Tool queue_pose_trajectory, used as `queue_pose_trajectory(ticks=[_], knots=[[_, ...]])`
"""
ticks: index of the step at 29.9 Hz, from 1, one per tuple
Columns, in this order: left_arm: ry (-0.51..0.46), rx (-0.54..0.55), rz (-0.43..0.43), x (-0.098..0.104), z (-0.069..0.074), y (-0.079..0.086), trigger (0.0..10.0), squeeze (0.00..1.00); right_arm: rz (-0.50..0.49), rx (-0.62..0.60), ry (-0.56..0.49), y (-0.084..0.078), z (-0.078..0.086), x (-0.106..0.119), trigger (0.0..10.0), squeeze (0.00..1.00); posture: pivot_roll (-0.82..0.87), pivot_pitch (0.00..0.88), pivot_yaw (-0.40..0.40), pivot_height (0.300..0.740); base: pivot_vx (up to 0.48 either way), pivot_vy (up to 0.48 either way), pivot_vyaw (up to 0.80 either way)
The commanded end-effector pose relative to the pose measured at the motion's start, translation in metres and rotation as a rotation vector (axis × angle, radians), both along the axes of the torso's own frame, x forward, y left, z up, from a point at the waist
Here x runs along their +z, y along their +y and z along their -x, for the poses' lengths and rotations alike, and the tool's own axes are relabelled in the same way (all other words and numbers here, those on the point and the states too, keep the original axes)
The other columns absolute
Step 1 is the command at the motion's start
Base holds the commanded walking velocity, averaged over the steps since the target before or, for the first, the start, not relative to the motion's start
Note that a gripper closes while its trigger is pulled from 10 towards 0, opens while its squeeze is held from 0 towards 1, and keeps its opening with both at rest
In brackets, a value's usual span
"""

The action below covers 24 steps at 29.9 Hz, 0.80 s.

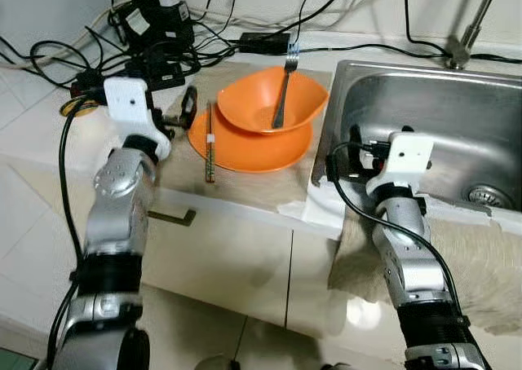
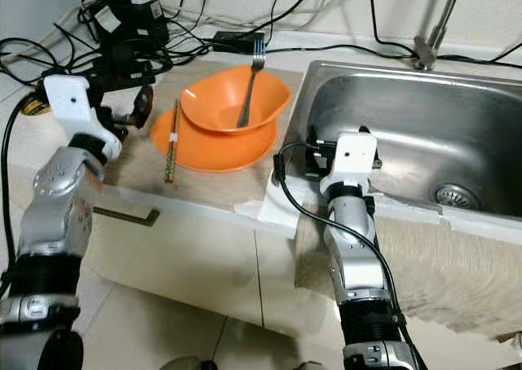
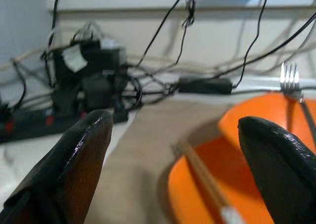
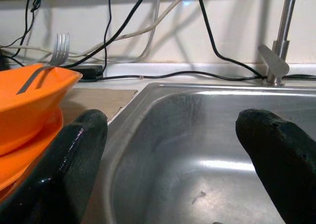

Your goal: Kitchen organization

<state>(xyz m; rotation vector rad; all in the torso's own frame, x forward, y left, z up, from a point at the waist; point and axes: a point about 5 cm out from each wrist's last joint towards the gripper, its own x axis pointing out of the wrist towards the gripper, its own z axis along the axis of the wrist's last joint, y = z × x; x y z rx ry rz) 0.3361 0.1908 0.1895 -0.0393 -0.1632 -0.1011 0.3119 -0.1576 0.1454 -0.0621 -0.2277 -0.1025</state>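
I'm still at the approach step: my left gripper [image 1: 186,109] has its fingers apart, empty, the chopsticks [image 1: 210,142] and bowl [image 1: 269,101] just beyond. Right gripper [image 4: 173,150], fingers spread, faces the sink [image 1: 440,117]. Next I'd close on the chopsticks.

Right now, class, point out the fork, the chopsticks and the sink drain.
fork [image 1: 283,93], left eye view, middle of its handle
chopsticks [image 1: 210,146], left eye view, mid-length
sink drain [image 2: 454,196], right eye view, strainer centre
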Motion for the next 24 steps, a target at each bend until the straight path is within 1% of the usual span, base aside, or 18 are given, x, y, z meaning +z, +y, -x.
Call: queue_pose_trajectory(ticks=[1,2,3,4,9,12,15,19,24], knots=[[-0.001,0.010,0.014,0.003,0.003,0.000,10.0,0.00,0.007,-0.014,-0.009,-0.002,0.003,0.000,10.0,0.00,0.03,0.000,0.066,0.740,0.000,0.000,0.00],[0.041,0.014,0.034,-0.006,0.009,-0.004,10.0,0.00,0.008,-0.022,-0.006,-0.002,0.006,-0.002,10.0,0.00,0.03,0.000,0.061,0.740,0.000,0.000,0.00],[0.041,0.014,0.034,-0.006,0.009,-0.004,10.0,0.00,0.008,-0.022,-0.006,-0.002,0.006,-0.002,10.0,0.00,0.03,0.000,0.061,0.740,0.000,0.000,0.00],[0.075,0.012,0.056,-0.014,0.011,-0.008,10.0,0.00,0.010,-0.018,-0.002,-0.001,0.007,-0.004,10.0,0.00,0.03,0.000,0.060,0.740,0.000,0.000,0.00],[0.113,0.002,0.075,-0.022,0.015,-0.015,10.0,0.00,0.009,-0.016,-0.002,0.001,0.008,-0.004,10.0,0.00,0.02,0.000,0.060,0.740,0.000,0.000,0.00],[0.129,0.000,0.074,-0.024,0.017,-0.018,10.0,0.00,-0.003,-0.020,0.002,0.001,0.009,-0.005,10.0,0.00,0.02,0.000,0.061,0.740,0.000,0.000,0.00],[0.144,-0.025,0.076,-0.025,0.019,-0.022,10.0,0.00,-0.007,-0.017,0.004,0.002,0.010,-0.005,10.0,0.00,0.02,0.000,0.065,0.740,0.000,0.000,0.00],[0.141,-0.047,0.059,-0.024,0.018,-0.025,10.0,0.00,-0.007,-0.013,0.007,0.004,0.010,-0.005,10.0,0.00,0.01,0.000,0.071,0.740,0.000,0.000,0.00],[0.179,-0.069,0.048,-0.028,0.018,-0.028,10.0,0.00,-0.009,-0.011,0.011,0.005,0.010,-0.006,10.0,0.00,0.01,0.000,0.075,0.740,0.000,0.000,0.00]])
